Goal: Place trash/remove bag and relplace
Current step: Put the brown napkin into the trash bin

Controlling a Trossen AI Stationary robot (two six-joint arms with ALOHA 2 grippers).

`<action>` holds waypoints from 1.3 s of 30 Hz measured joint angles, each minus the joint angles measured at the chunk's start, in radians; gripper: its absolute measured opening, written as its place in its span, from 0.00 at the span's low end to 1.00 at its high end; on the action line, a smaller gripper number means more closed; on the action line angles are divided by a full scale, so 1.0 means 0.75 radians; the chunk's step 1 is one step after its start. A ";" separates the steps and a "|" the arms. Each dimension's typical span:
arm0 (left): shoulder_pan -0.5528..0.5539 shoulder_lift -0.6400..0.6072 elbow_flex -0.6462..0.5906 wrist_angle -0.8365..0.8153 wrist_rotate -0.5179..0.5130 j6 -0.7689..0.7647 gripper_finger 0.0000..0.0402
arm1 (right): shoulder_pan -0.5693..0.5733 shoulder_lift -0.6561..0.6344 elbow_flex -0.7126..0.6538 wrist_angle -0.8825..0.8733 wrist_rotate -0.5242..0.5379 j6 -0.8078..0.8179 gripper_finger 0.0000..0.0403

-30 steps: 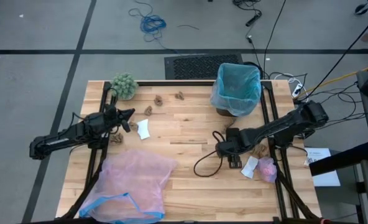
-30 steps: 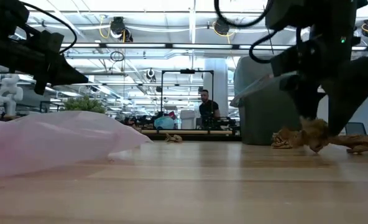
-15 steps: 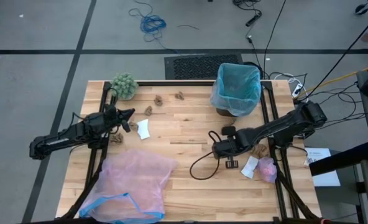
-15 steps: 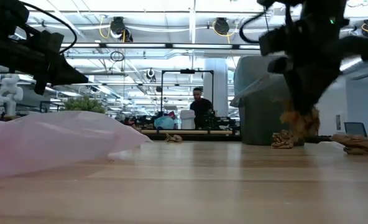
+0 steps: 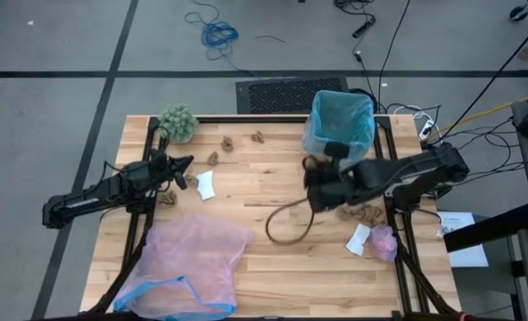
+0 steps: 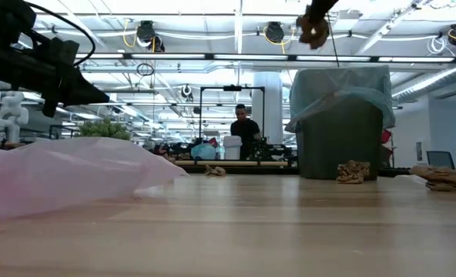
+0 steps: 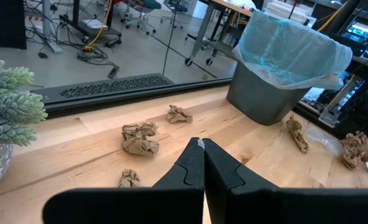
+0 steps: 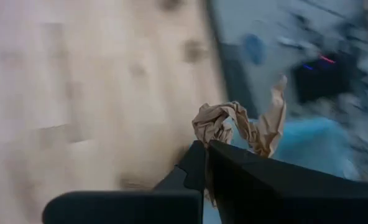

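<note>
Now the right gripper [image 8: 206, 144] is clamped on a crumpled brown paper scrap [image 8: 234, 124], held high above the table just beside the light-blue bin bag [image 5: 340, 125] lining the bin [image 7: 262, 102]. More brown scraps [image 7: 139, 137] lie on the wooden table [image 5: 255, 241]. The left gripper [image 7: 202, 144] waits pressed closed near the white paper piece [image 5: 205, 185].

Robotics lab, open-plan industrial hall. A wooden counter [image 5: 264, 192] stands on grey concrete floor with dark taped lines [image 5: 112, 76]. Loose cables [image 5: 215, 31] lie on the floor; more run to gear at the right. Low view: exposed ceiling with ducts [image 6: 212, 55] and strip lights, further benches, a black frame rig [image 6: 232, 123], a person [image 6: 244, 131] standing at the back.
</note>
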 joint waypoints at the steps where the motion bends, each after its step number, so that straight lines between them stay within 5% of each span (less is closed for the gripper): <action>1: 0.000 0.000 0.000 0.000 0.000 0.000 0.00 | -0.025 0.000 0.040 -0.064 0.044 0.035 0.00; 12: 0.000 0.001 0.000 -0.001 0.000 0.000 0.00 | -0.548 -0.054 0.135 -0.190 0.067 0.042 0.00; 19: 0.000 0.001 0.000 0.000 0.000 0.000 0.00 | -0.817 -0.047 0.134 -0.054 -0.327 -0.121 0.07; 31: 0.000 0.001 0.000 0.000 0.000 0.000 0.00 | -0.851 -0.031 0.136 -0.004 -0.379 -0.279 0.51; 39: 0.000 0.001 0.000 0.002 -0.001 0.005 0.00 | -0.750 -0.036 0.255 -0.185 -0.884 -0.222 0.45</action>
